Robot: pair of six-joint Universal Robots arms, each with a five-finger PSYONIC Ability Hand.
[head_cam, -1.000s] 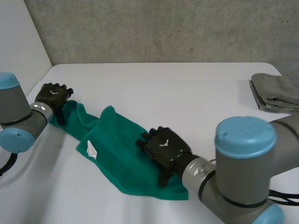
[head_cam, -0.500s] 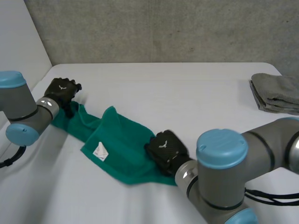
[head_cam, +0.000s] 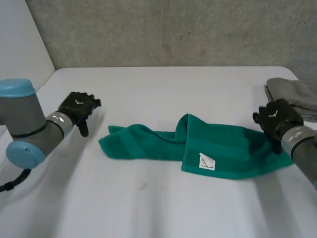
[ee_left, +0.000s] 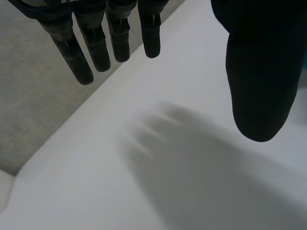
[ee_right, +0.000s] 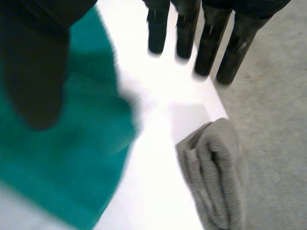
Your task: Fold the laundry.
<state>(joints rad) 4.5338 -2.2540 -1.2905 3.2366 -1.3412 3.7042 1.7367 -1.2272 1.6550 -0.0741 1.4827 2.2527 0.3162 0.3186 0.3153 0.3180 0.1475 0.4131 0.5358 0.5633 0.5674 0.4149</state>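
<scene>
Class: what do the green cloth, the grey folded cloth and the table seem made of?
Green cloth: soft matte fabric, perhaps terry; it creases and has a label. Grey folded cloth: thick fabric with rounded folds. Table: smooth white hard surface, possibly laminate.

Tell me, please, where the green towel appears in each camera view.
Head view: the green towel lies across mid-table, its right end at the right robot hand.
Right wrist view: the green towel lies beneath that robot hand's thumb.
Left wrist view: bare white table under the left robot hand.
Shared landmark: the folded grey towel, beside the green one in the right wrist view too.
</scene>
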